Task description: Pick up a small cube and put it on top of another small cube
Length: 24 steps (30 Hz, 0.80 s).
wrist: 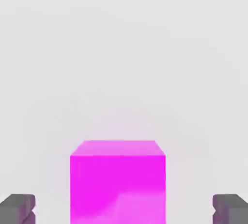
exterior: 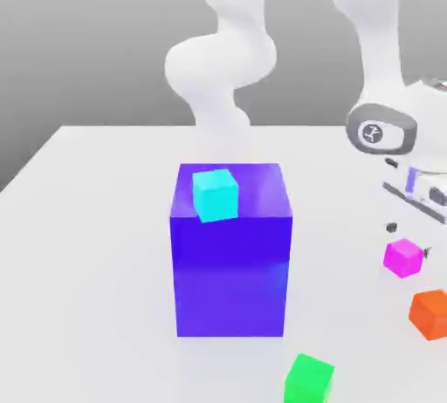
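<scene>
"Okay, gripper (exterior: 409,240) state?"

"Released. Fingers wide apart, one either side of the magenta cube (exterior: 403,257), gap to each in hand view. Nothing grasped."

"Where's that cube?"

"On the white table (exterior: 87,262), exterior view's right, farther than the orange cube (exterior: 429,314). Hand view crops part of it. In the exterior view the fingers are hard to make out, just dark tips by the cube."

"Rest of the scene?"

"Big blue block (exterior: 231,275) left of the magenta cube, standing on the table. Cyan cube (exterior: 215,195) on its top, toward the near left, lower edge showing slightly past the block's near top edge. Cyan cube hides part of the block's top."

"Green cube (exterior: 308,381)?"

"Near side, right of the block, lower part cut off. Orange cube is clipped at the right edge."

"Arm?"

"White robot arm (exterior: 221,61) behind the block, upper section cropped. Hand housing is cut off on the right too."
</scene>
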{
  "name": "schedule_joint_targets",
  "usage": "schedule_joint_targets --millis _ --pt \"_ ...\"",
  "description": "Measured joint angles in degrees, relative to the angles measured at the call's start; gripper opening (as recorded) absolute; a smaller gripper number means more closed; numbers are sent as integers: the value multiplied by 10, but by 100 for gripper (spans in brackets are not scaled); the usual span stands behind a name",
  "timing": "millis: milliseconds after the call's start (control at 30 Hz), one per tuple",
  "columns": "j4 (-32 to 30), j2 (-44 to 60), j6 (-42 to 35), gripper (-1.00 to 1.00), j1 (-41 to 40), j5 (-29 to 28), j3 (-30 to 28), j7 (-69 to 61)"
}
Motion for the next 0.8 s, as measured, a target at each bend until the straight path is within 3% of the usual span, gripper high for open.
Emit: schedule_joint_targets --millis 33,267,467,800 --pt "2 11 9 -100 6 -5 -7 4" --pt "2 9 6 -100 5 -6 -6 5" --pt "-22 -103 -81 -100 -29 73 45 -55" --pt "122 -88 -213 -100 -210 142 -113 -102"
